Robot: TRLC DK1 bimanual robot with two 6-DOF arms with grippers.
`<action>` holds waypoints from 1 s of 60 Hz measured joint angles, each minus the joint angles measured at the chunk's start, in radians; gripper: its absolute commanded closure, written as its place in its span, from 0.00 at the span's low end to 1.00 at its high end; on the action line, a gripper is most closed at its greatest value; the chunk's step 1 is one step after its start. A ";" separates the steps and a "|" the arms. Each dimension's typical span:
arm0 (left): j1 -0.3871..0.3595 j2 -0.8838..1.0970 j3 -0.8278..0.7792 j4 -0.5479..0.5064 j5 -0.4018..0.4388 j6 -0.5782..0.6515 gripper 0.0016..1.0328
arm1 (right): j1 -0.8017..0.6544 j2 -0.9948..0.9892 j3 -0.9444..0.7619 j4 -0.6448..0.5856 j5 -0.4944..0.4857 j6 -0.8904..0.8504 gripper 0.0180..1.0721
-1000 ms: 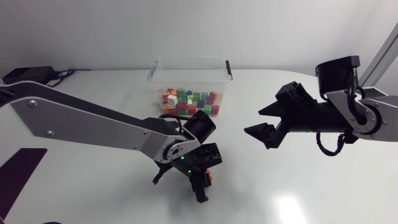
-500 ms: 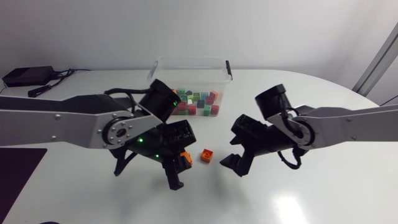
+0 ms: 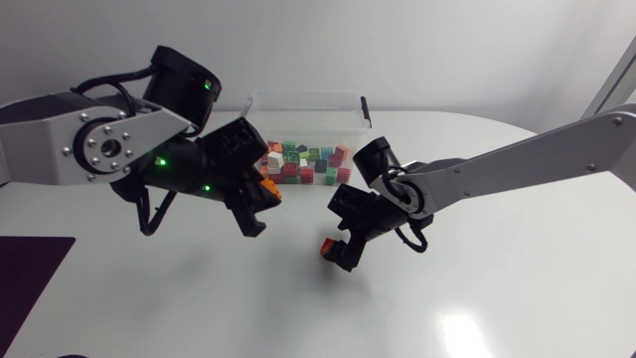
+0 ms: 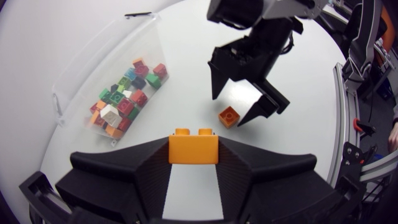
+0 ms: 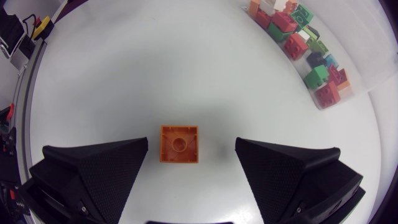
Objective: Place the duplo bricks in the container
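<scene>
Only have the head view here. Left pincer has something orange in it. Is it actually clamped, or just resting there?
Observer: Clamped. The left wrist view shows the left pincer shut on an orange two-stud brick, with one finger against each side.
Operator: And the other arm, has it got the loose one?
Observer: No. The right wrist view shows the right pincer open. The square orange brick lies flat on the table between its fingers, nearer one finger and with a clear gap to the other.
</scene>
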 measured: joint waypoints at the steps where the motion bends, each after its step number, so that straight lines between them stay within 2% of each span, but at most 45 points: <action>1: 0.005 -0.001 0.005 0.002 0.000 -0.003 0.71 | 0.003 0.008 0.005 -0.002 0.001 0.000 0.05; 4: 0.024 -0.001 0.027 0.008 0.008 -0.012 0.70 | 0.013 0.032 0.018 -0.002 0.016 -0.003 0.06; 12: 0.066 -0.001 0.071 0.044 0.019 -0.038 0.70 | 0.039 0.063 0.031 -0.005 0.045 -0.010 0.26; 15: 0.074 -0.001 0.081 0.058 0.019 -0.046 0.70 | 0.049 0.063 0.032 -0.005 0.055 -0.014 0.40; 18: 0.080 -0.001 0.090 0.074 0.019 -0.053 0.70 | 0.056 0.063 0.034 -0.005 0.065 -0.016 0.58; 23: 0.086 0.000 0.101 0.093 0.026 -0.072 0.70 | 0.057 0.063 0.036 -0.005 0.072 -0.022 0.78; 32: 0.106 0.037 0.151 0.133 0.027 -0.098 0.70 | 0.056 0.059 0.055 -0.062 0.095 -0.029 0.79; 48: 0.148 0.193 0.268 0.220 0.026 -0.170 0.68 | -0.003 -0.021 0.166 -0.298 0.120 -0.036 0.79; 60: 0.187 0.356 0.413 0.250 0.027 -0.225 0.66 | -0.064 -0.097 0.327 -0.339 0.106 -0.022 0.79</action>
